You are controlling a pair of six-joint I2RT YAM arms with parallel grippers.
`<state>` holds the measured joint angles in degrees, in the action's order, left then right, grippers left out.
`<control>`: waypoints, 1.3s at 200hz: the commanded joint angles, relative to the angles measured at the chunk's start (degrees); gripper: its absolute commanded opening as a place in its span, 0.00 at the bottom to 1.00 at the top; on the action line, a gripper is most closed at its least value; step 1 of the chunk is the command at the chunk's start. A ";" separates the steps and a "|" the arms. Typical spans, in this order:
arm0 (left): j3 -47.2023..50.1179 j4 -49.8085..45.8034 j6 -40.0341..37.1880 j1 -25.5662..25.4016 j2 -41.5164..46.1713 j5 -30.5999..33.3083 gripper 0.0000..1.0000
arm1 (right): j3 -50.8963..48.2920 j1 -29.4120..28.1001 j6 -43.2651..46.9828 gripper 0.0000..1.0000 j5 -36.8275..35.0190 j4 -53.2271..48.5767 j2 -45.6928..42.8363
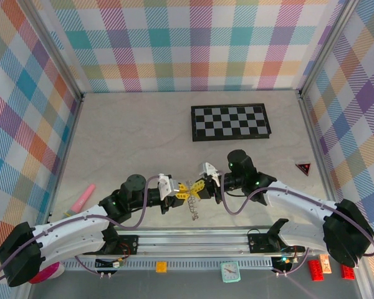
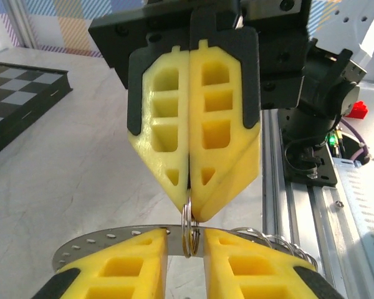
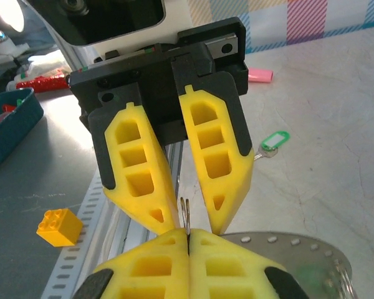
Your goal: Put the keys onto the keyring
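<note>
The thin silver wire loop (image 2: pixel 187 229) is vanishing upward between the upper yellow fingers (image 2: pixel 237 163); the flat grey dotted metal ring (image 2: pixel 93 242) is hiding partly behind the lower fingers (image 2: pixel 143 246).

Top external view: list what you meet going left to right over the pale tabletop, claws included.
Pink plastic stick → left arm's yellow-fingered claw → right arm's yellow-fingered claw → small red triangular piece.
</note>
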<state>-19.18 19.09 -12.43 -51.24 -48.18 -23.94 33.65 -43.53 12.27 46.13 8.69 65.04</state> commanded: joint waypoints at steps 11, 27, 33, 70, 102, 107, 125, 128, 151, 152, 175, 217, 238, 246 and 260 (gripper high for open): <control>-5.88 -12.29 -1.85 -0.18 1.43 2.15 0.22 | 6.42 -0.63 7.81 0.00 -1.43 -13.33 0.07; -6.86 -14.38 -2.39 -0.22 1.21 2.15 0.21 | 8.41 -1.41 10.57 0.00 -2.67 -17.49 1.02; -7.08 -14.68 -2.47 -0.17 1.12 2.15 0.21 | 9.31 -1.70 11.45 0.00 -3.16 -19.00 1.49; -7.80 -14.95 -3.33 -0.18 0.62 1.72 0.20 | 13.06 -2.69 15.29 0.00 -5.08 -25.15 2.66; -8.24 -14.80 -3.83 -0.17 -0.29 1.09 0.18 | 14.14 -3.47 16.59 0.00 -5.17 -25.94 2.90; -8.24 -14.58 -3.83 -0.17 -0.39 1.05 0.19 | 14.25 -3.64 16.70 0.00 -5.24 -26.02 3.06; -8.24 -14.08 -3.83 -0.17 -0.85 0.71 0.18 | 15.10 -4.38 16.88 0.00 -6.02 -26.76 3.84; -8.29 -13.98 -3.83 -0.17 -0.86 0.74 0.18 | 15.32 -4.51 17.02 0.00 -6.15 -26.84 3.99; -8.33 -13.65 -3.83 -0.17 -1.03 0.70 0.18 | 16.41 -5.41 17.57 0.00 -7.00 -28.04 5.00; -8.33 -13.60 -3.83 -0.17 -0.99 0.72 0.18 | 16.43 -5.46 17.59 0.00 -7.01 -28.03 5.05; -8.42 -13.49 -4.12 -0.17 -1.14 0.84 0.16 | 16.92 -5.95 17.78 0.00 -7.03 -28.05 5.61; -8.73 -13.77 -5.01 -0.17 -1.27 0.91 0.00 | 16.04 -6.13 16.95 0.00 -6.20 -27.26 5.51; -8.51 -13.82 -5.28 -0.17 -0.88 1.86 0.00 | 13.26 -5.89 13.88 0.26 -8.02 -23.58 2.99; -8.42 -13.88 -5.37 -0.18 -0.77 2.18 0.00 | 11.75 -5.63 11.96 0.29 -9.11 -21.45 1.29; -8.35 -14.39 -5.86 -0.18 -0.46 2.86 0.00 | 8.61 -5.18 7.16 0.33 -14.26 -17.02 -2.16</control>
<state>-25.78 4.16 -16.64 -51.24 -49.34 -22.44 46.37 -48.77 25.56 35.66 -15.46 68.42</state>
